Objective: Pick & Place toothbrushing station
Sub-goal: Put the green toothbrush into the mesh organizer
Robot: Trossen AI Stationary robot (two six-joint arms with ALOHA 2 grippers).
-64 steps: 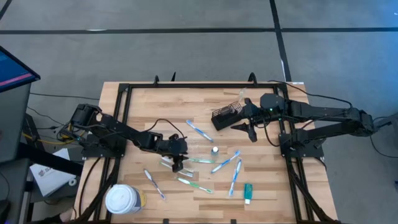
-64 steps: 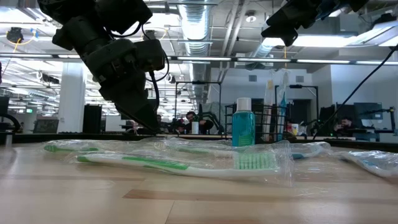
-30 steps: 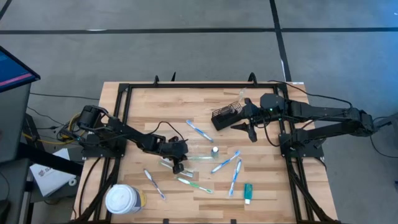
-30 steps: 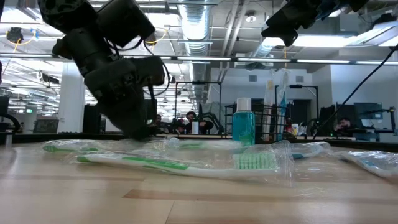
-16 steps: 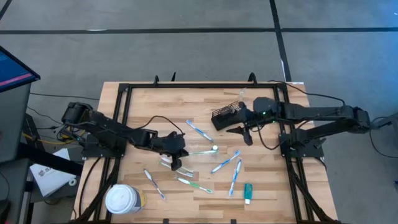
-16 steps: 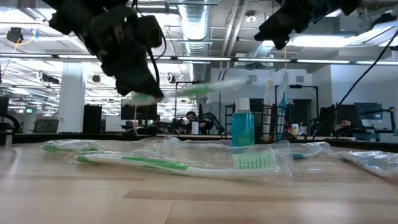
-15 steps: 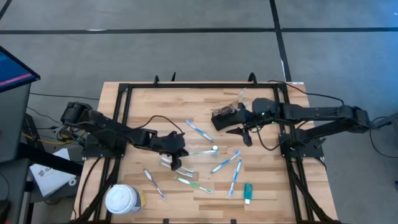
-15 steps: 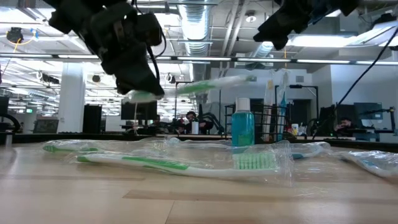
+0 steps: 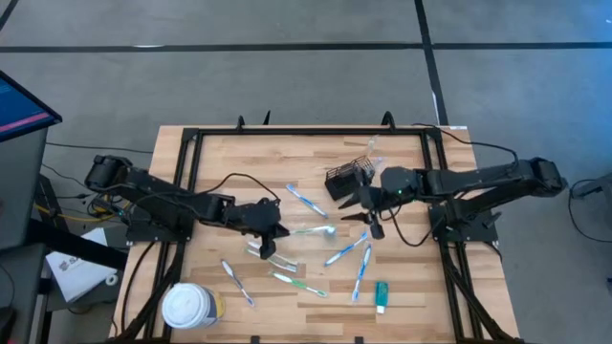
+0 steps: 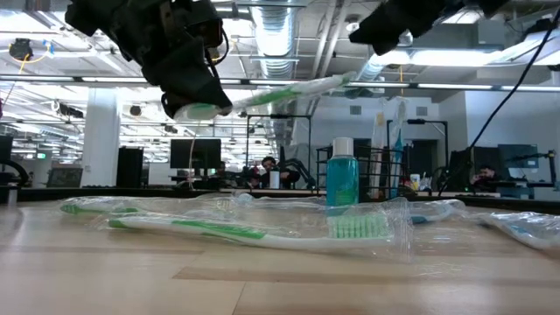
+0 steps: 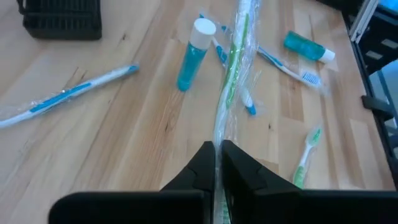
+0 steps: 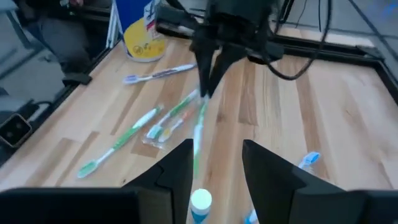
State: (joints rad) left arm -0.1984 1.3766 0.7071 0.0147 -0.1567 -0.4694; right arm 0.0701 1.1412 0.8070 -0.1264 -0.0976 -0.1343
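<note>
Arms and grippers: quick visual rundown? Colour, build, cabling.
Both arms are dark, jointed link-and-motor builds with loose black cables looping beside them. The left gripper and right gripper each end in two slim, tapered black fingers; wrist views show a matte black housing behind them. No markings or labels are readable.

- This is a big open robotics lab or workshop hall.
- The low view shows bare ceiling pipes [image 10: 289, 35], long strip lights [image 10: 472, 86] and other work stations far behind.
- A wooden desk [image 9: 220, 162] stands on a grey floor [image 9: 287, 67].
</note>
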